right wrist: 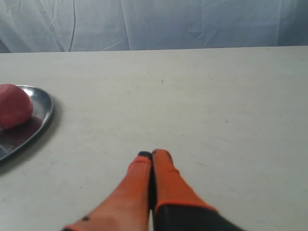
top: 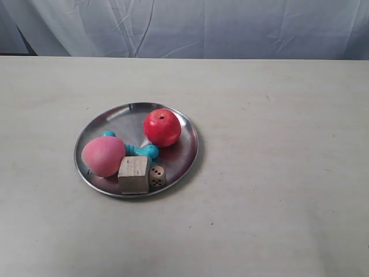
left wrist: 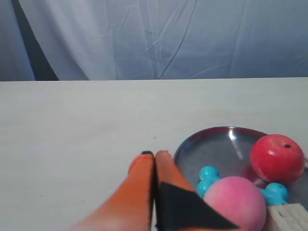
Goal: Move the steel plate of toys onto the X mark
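Observation:
The steel plate (top: pixel 98 123) lies on the cream table, left of the middle in the exterior view. It holds a red apple (top: pixel 162 127), a pink peach (top: pixel 103 156), a teal dog-bone (top: pixel 142 150), a pale wooden cube (top: pixel 134 174) and a small beige die (top: pixel 157 176). My left gripper (left wrist: pixel 154 154) is shut and empty, high above the table. My right gripper (right wrist: pixel 152 154) is shut and empty over bare table, well away from the plate (right wrist: pixel 41 113) and apple (right wrist: pixel 14 106). No X mark shows. Neither arm appears in the exterior view.
A pale crumpled cloth (top: pixel 190 26) hangs behind the table's far edge. A dark gap (top: pixel 23 43) shows at the back left. The tabletop (top: pixel 277 173) stretches wide to the plate's right.

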{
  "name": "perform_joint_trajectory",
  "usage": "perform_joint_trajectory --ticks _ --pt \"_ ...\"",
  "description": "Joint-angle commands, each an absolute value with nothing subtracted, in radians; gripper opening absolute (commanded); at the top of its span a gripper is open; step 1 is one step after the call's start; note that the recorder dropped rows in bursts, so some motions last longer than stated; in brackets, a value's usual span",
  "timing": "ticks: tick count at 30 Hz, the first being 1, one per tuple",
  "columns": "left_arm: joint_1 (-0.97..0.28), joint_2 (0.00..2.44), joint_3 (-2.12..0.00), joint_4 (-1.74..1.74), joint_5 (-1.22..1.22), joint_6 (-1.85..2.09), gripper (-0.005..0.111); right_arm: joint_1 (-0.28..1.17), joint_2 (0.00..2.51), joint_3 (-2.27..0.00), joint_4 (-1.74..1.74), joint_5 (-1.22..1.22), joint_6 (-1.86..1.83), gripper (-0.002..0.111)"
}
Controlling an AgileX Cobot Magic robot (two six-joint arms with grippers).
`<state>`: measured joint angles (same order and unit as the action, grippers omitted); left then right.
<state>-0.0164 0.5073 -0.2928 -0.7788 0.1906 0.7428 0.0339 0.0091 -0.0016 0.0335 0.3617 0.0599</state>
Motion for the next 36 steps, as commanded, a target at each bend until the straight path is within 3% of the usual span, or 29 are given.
perform_joint_trajectory --ticks 1,5,18,36 --pt "-0.022 0.356 -0.183 -0.452 0.178 0.39 0.0 0.03 0.005 0.0 0.031 0.356 0.056 -0.001" --pt "-0.022 0.247 -0.107 -0.179 0.182 0.077 0.0 0.03 0.005 0.0 0.031 0.356 0.056 -0.001" --pt "-0.022 0.001 0.0 -0.187 0.282 0.051 0.0 0.03 0.005 0.0 0.031 0.356 0.056 -0.001" --pt "-0.022 0.0 0.0 -0.02 0.19 0.036 0.0 0.03 0.005 0.0 0.031 0.356 0.056 -0.001"
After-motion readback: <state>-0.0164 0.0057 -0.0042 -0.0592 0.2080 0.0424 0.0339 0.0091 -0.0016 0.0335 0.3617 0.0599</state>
